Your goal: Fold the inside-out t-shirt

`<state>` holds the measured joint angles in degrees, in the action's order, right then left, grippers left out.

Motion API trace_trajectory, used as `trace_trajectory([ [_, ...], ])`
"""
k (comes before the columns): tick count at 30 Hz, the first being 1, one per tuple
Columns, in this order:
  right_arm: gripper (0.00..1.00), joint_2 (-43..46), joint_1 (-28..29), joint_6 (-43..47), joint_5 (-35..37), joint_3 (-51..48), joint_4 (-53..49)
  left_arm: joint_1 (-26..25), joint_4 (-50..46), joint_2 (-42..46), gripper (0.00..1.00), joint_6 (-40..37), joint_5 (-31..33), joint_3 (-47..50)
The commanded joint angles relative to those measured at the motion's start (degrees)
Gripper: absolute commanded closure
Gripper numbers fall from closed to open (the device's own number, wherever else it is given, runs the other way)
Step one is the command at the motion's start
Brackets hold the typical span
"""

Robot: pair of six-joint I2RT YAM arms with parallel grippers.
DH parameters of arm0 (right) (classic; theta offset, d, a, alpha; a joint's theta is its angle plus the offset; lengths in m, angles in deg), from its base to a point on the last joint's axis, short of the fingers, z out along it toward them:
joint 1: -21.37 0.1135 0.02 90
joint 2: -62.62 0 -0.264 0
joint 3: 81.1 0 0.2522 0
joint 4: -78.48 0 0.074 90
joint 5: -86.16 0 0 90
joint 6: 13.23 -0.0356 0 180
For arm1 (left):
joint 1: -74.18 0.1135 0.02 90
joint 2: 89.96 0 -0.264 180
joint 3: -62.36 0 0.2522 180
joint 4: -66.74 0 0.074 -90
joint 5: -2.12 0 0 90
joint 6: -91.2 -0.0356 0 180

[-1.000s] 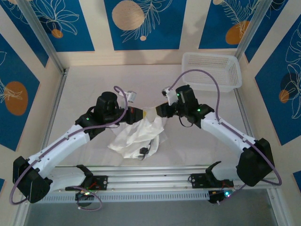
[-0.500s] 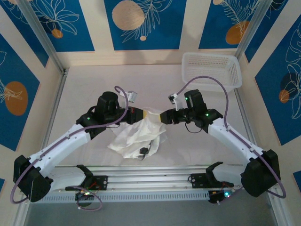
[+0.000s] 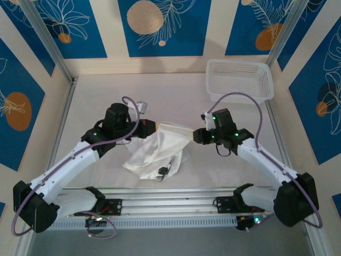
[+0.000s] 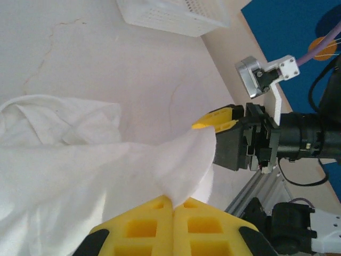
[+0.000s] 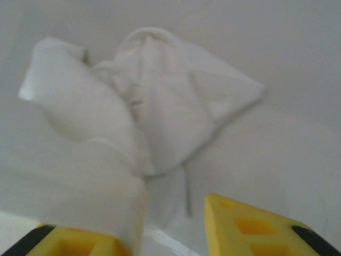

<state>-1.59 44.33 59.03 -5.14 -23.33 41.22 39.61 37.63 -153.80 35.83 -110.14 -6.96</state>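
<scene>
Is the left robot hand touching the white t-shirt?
Touching. The left wrist view shows the t-shirt pinched between the left gripper's shut yellow fingers.

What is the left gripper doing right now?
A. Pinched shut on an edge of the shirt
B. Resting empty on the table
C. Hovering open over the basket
A: in the left wrist view the left gripper has its yellow jaws pressed together, with a fold of the shirt coming out from between them.
</scene>
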Motion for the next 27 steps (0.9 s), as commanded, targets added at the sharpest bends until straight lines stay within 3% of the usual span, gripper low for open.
trace_trajectory([
  [1, 0.63, 2.04, -2.04, -1.21, -4.35, -2.04, -2.27, -1.44, 5.46, -2.15, 1.00, -0.35, -6.64, -1.18],
  [6, 0.51, 3.72, -2.77, -4.96, -11.12, -1.08, -2.15, -6.65, 0.49, -10.01, 0.94, -3.46, -0.93, -6.41],
  [10, 0.43, 10.63, -5.23, -8.92, -8.44, -0.95, -1.67, -6.65, 1.32, -9.88, 0.60, -4.00, 1.55, -5.25],
  [13, 0.39, 15.99, -7.98, -11.26, -4.02, -1.18, -1.08, -6.65, 2.08, -5.90, 0.49, -5.79, 4.46, -2.88],
  [19, 0.40, 16.31, -6.10, -2.37, -10.85, -1.72, 5.22, -6.48, -5.94, 2.74, 0.40, -10.81, 13.65, 1.56],
  [22, 0.40, 12.14, -2.51, 2.33, -9.64, -0.46, 3.74, -6.54, -13.53, 0.81, 0.39, -13.03, 12.36, 2.72],
  [27, 0.45, 2.04, -1.86, -0.58, -9.17, 2.77, -3.87, -7.98, -19.67, -5.99, 0.36, -10.84, 11.90, 6.12],
])
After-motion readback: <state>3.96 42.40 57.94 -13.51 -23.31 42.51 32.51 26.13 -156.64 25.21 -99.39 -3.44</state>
